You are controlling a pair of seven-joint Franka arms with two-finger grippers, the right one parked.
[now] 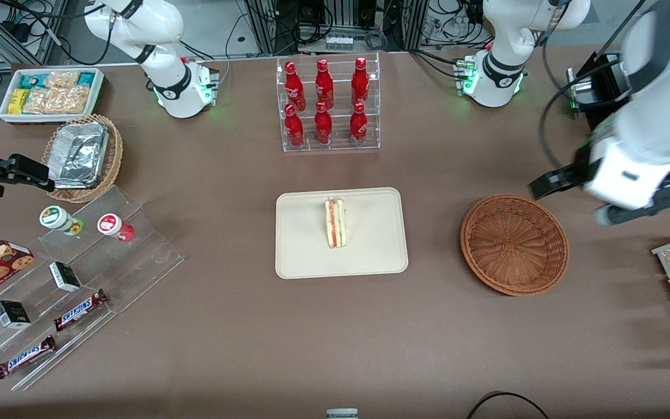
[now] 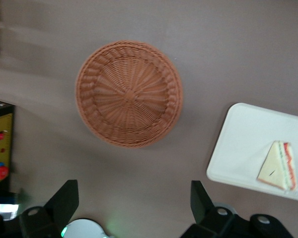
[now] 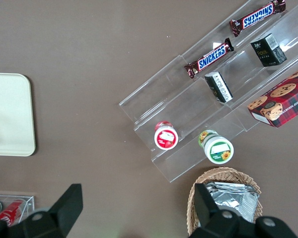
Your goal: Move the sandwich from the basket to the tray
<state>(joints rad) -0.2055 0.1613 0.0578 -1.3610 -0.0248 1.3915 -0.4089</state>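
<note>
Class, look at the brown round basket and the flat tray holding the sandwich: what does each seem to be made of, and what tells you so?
The basket looks like woven wicker: brown strands radiate from its centre. The tray seems matte moulded plastic or pulp; its smooth cream surface leaves that open. The sandwich rests on it. The pincer is open, high above the table beside the basket.

Brown chocolate bar wrappers on the clear acrylic stepped stand, toward the parked arm's end of the worktop: "SNICKERS" in blue letters on white, on both bars.
Small black boxes on the same stand: pale print, not readable.
Red bottles in the clear rack at the worktop's edge farthest from the front camera: white script, too small to read.
</note>
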